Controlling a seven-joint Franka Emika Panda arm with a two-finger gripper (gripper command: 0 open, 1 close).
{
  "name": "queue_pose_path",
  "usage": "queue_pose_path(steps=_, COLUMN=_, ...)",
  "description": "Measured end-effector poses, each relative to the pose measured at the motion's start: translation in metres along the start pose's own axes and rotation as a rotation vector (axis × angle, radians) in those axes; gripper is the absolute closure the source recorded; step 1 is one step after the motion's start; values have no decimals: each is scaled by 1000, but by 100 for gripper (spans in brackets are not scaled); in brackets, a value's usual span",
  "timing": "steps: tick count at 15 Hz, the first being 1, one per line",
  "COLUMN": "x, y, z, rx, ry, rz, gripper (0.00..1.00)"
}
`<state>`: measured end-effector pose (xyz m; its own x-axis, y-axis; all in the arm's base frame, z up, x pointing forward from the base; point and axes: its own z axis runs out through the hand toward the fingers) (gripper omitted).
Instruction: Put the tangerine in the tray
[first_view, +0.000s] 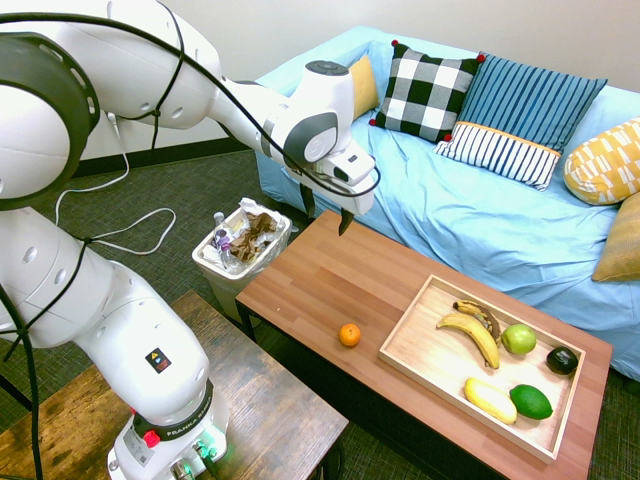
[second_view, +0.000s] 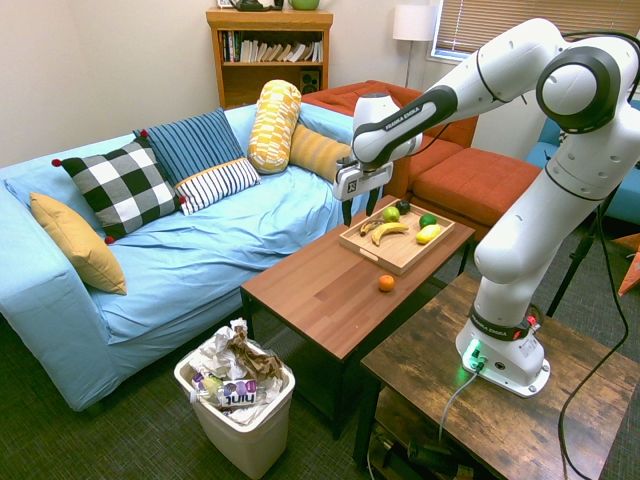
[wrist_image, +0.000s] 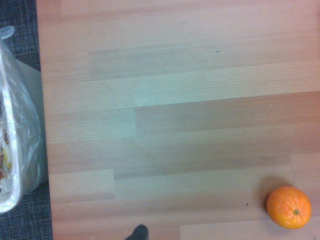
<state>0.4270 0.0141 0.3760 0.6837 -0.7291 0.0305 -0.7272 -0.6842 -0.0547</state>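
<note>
The tangerine (first_view: 349, 335) (second_view: 386, 283) (wrist_image: 288, 207) lies on the reddish-brown table (first_view: 320, 280), close to its front edge and just outside the short end of the tray (first_view: 405, 335) (second_view: 402, 256). That light wooden tray holds bananas, a green apple, a dark avocado, a yellow lemon-like fruit and a lime. My gripper (first_view: 326, 212) (second_view: 360, 210) hangs open and empty well above the table's bin-side part, up and away from the tangerine.
A white bin (first_view: 240, 245) (second_view: 237, 395) full of rubbish stands on the carpet off the table's end; its bag (wrist_image: 15, 150) shows in the wrist view. The blue sofa (first_view: 470, 210) with cushions runs along the table's far side.
</note>
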Motion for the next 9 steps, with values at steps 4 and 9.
queue_pose_path(steps=4, x=5, y=-2, z=6, rx=10, ry=11, rz=24, gripper=0)
queue_pose_path(steps=9, x=22, y=37, z=59, rx=-26, ry=51, rz=190, gripper=0)
